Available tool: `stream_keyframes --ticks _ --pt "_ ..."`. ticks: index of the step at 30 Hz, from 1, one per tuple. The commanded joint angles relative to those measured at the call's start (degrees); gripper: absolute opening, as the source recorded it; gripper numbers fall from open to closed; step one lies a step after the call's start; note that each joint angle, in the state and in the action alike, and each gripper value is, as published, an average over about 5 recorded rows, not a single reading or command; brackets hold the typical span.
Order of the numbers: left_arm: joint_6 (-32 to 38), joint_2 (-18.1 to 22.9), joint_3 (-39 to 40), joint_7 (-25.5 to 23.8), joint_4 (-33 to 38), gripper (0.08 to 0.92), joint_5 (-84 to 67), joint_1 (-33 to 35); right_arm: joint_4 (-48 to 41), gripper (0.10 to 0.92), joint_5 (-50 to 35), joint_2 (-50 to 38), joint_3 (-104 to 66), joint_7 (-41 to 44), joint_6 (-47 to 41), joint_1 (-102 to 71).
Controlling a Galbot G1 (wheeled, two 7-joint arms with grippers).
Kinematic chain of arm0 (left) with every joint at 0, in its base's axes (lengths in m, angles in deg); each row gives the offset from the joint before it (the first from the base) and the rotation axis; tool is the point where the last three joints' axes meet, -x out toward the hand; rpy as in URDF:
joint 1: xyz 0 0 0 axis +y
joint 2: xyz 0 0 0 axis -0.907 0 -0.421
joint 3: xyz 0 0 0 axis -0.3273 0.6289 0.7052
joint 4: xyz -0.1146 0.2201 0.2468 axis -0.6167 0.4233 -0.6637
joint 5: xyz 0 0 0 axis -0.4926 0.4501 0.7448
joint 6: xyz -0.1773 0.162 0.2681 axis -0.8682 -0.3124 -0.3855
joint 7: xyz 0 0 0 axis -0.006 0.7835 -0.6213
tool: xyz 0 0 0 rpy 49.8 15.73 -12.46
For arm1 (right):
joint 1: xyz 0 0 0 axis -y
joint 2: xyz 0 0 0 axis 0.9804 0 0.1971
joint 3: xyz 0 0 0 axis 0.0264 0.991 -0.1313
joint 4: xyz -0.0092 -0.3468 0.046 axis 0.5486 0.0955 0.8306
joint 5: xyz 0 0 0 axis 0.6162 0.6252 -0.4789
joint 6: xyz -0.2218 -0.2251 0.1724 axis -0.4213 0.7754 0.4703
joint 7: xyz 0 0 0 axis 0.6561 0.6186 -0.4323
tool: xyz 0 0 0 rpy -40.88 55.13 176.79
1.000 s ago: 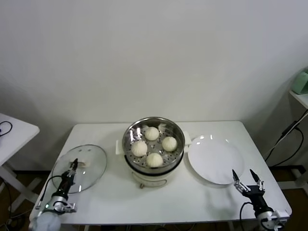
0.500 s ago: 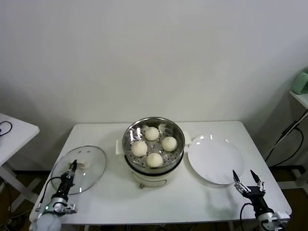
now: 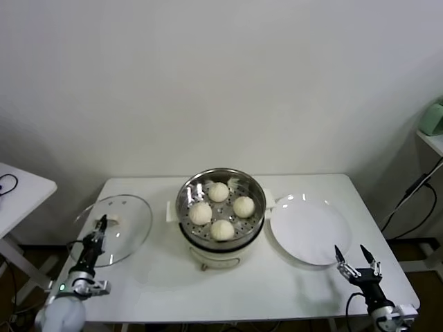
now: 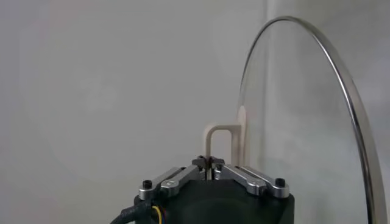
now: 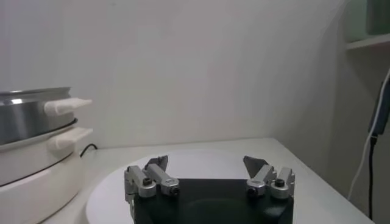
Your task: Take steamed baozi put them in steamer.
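Landmark is the round shiny stainless-steel steamer [image 3: 221, 211] on its white electric base, sitting mid-way along the white rectangular table [image 3: 159, 283]. All four cream-white dome-shaped steamed baozi [image 3: 221, 210] are inside it on the perforated tray: one toward the wall, one toward the robot, one on either side, close together but each distinct. Left claw [image 3: 102, 225] is to the left of the steamer, near the table's left edge, fully closed on the white loop handle [image 4: 222, 142] of the round glass lid [image 3: 113, 229]; the left wrist view shows the fingertips pinched together at the base of that loop. The lid is tilted, not flat on the table, its metal rim standing up on edge in the left wrist view. Right claw [image 3: 358, 261] is to the right of the steamer and nearer the robot, at the table's front right corner, fingers spread wide with nothing between them. It sits just at the near edge of the flat round white plate [image 3: 309, 229], which lies right beside the steamer with nothing on it. In the right wrist view the steamer's side handle [image 5: 67, 105] shows off to one side beyond the plate.
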Motion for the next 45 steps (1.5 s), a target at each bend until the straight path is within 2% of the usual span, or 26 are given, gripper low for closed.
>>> stream_keyframes --ticks 1,5,12,19,27,36,45 --pt "-9.3 -4.1 2.4 -8.8 17.0 0.131 -3.5 1.7 -0.1 0.823 -0.2 -0.3 0.0 0.0 0.2 -0.2" --pt "-13.0 -6.4 3.7 -10.8 20.7 0.131 -5.3 2.1 -0.2 0.823 -0.2 -0.7 0.0 0.0 0.3 -0.3" --pt "-23.7 -11.2 7.7 -15.5 29.8 0.131 -6.6 2.1 -0.6 0.823 0.1 -0.9 0.6 0.0 0.0 0.2" --pt "-33.2 -12.7 14.8 -20.9 36.2 0.131 -3.7 -0.4 -0.6 0.823 1.2 -0.6 1.1 -0.1 -0.8 0.8" --pt "-37.5 -12.6 24.5 -24.0 36.6 0.131 -1.0 -4.7 -0.9 0.823 2.2 -0.6 0.8 -0.9 -1.5 0.9" --pt "-41.5 -11.9 35.7 -28.3 34.5 0.131 -2.3 -12.9 -1.2 0.823 2.7 -0.2 0.6 -1.1 -1.8 0.5" --pt "-44.6 -8.5 42.6 -31.2 33.4 0.131 -0.8 -17.9 -1.6 0.823 3.0 -0.1 0.4 -1.0 -2.0 0.5"
